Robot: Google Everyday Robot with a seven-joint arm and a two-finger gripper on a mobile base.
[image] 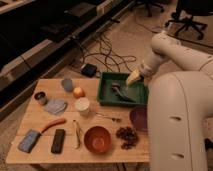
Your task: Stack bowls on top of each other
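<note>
The released gripper (132, 79) is hovering over the far tray (106, 90); I judge it is needing a square grip on the rim of the purple bowl (138, 118).

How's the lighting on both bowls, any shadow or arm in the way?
Camera view: warm, dim light, even across the table; orange-red bowl plainly lit near the front edge; purple bowl dark and partly hidden behind the white arm; gripper, open, hangs over the green tray.

The counter (35, 120) is pale matt wood. The orange-red bowl (97, 139) and purple bowl (138, 118) look smooth, glossy. Over the plastic green tray (104, 92), the end effector (132, 79) looks smooth and matt.
</note>
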